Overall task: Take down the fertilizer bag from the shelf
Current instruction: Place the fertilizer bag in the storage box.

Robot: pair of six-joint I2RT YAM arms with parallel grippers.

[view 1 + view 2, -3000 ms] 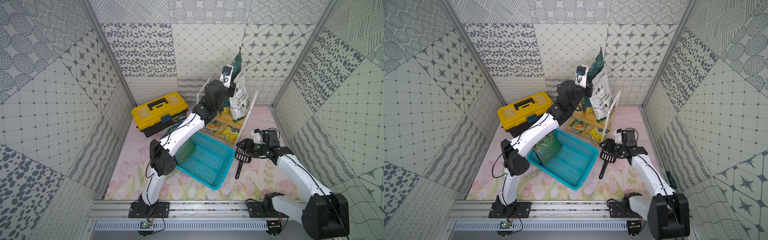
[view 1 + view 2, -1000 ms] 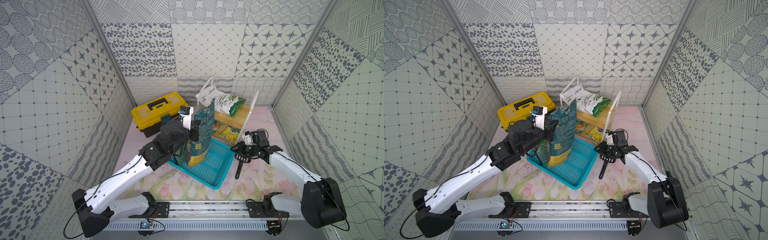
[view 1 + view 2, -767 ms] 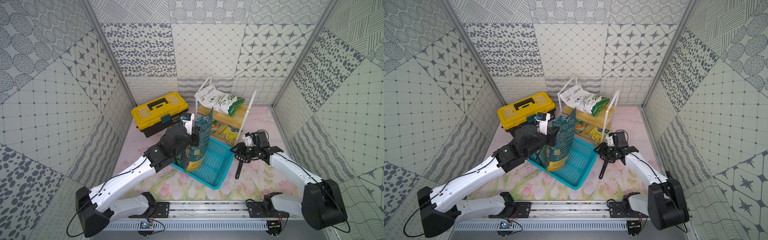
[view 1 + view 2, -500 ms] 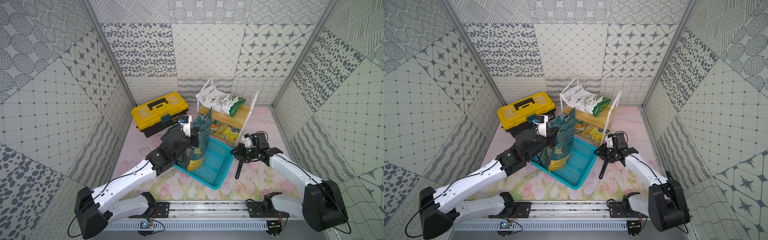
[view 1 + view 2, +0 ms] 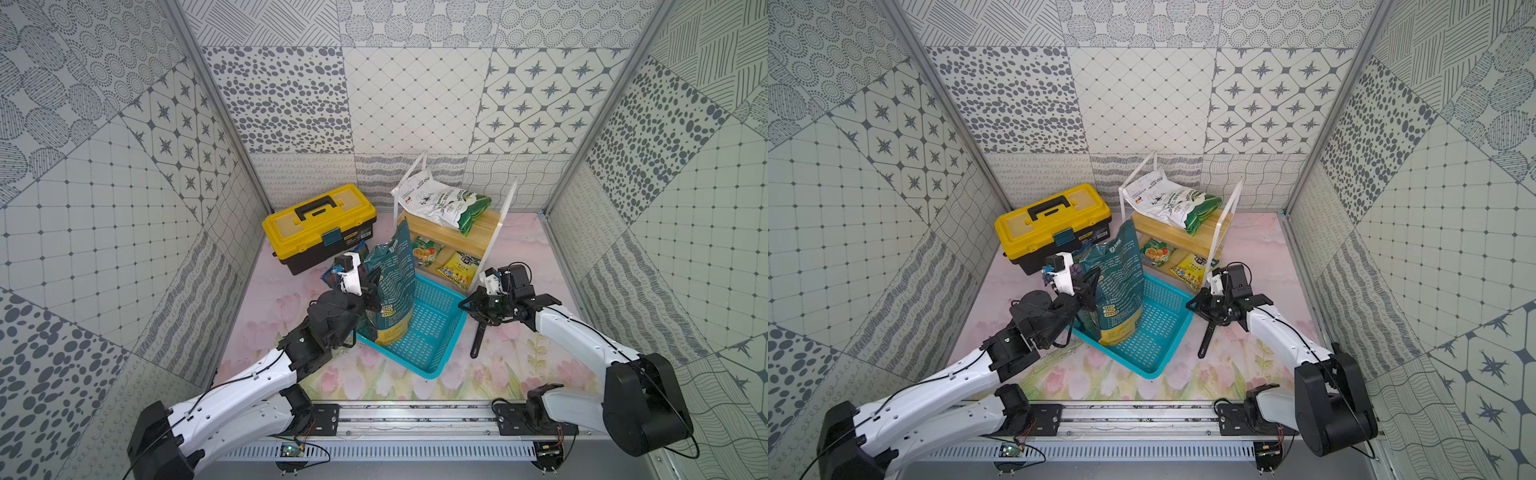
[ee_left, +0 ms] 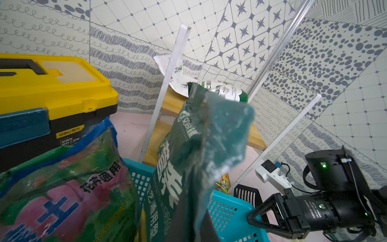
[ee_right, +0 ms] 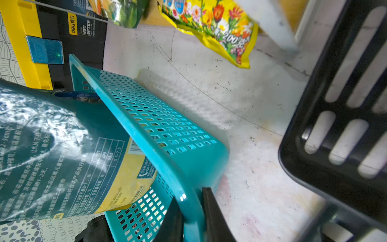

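The fertilizer bag (image 5: 392, 286) (image 5: 1119, 286) is dark teal with a yellow base. It stands upright in the teal basket (image 5: 432, 353) (image 5: 1163, 336), off the shelf (image 5: 478, 232) (image 5: 1204, 237). My left gripper (image 5: 371, 286) (image 6: 192, 230) is shut on the bag's side edge, and the bag (image 6: 199, 146) is in the middle of the left wrist view. My right gripper (image 5: 467, 305) (image 7: 192, 218) is shut on the basket's right corner rim, one finger on each side of the wall (image 7: 157, 125).
A white-and-green bag (image 5: 444, 203) lies on the shelf's top board, with two small packets (image 5: 459, 266) below it. A yellow-and-black toolbox (image 5: 320, 224) sits to the shelf's left. A green-and-pink bag (image 6: 62, 188) leans in the basket. A black scoop (image 5: 478, 338) (image 7: 345, 125) lies right of the basket.
The left arm carried the teal bag from the shelf and lowered it into the basket. The right gripper moved to the basket's corner and closed on its rim.
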